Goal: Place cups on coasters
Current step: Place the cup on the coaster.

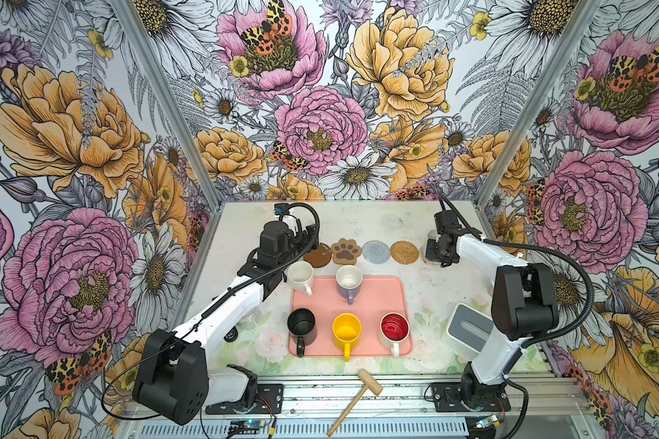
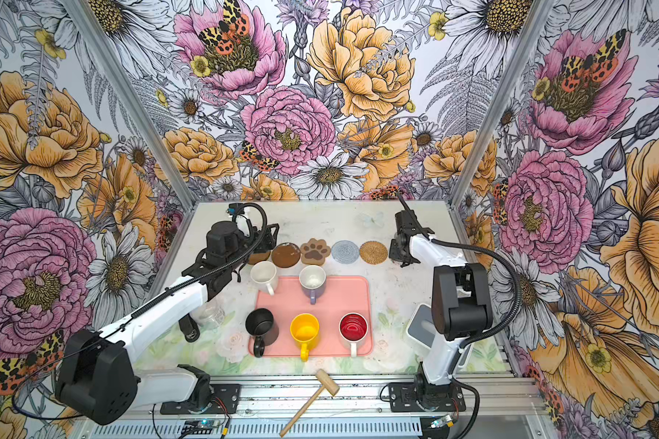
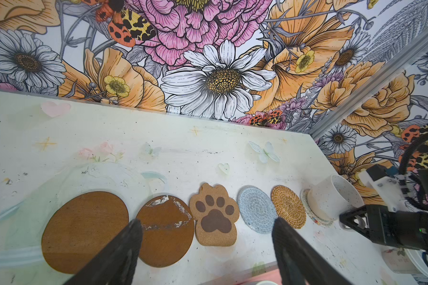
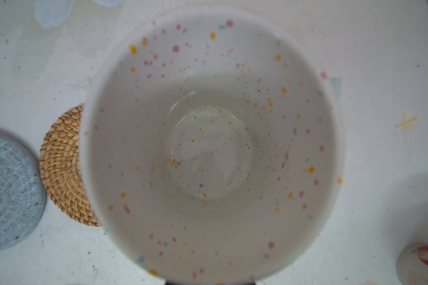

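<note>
Top view: a pale, scuffed tabletop [image 1: 434, 300] inside a booth lined with floral wallpaper holds mugs and a row of coasters. At centre frame, a flat pink plastic tray [image 1: 381, 300] carries a lavender ceramic mug [image 1: 349, 281] near its upper edge. Along its lower edge, left to right, stand a black mug [image 1: 301, 326], a yellow mug [image 1: 346, 330] and a white mug with a red interior [image 1: 394, 328]. A plain white mug [image 1: 300, 277] stands at the tray's upper left corner; whether it rests on the rim cannot be told.

Above the tray, four mats lie uncovered, left to right: a round brown disc coaster [image 1: 318, 256], a tan paw-shaped cork coaster [image 1: 346, 251], a grey-blue woven round coaster [image 1: 376, 251] and a tan woven rattan coaster [image 1: 404, 252].

The left wrist view shows a second brown disc coaster [image 3: 84, 229] at one end of the row. At the other end, a speckled white mug [image 3: 331, 197] stands upright on a pale woven coaster [image 3: 314, 217]. The right gripper [image 3: 353, 220] is clamped on that mug at its handle side. The left gripper [image 3: 206, 222] hovers over the coasters, its two black fingers [image 3: 131, 237] spread wide apart.

A wooden mallet [image 1: 360, 395] lies on the metal rail at lower centre frame.
</note>
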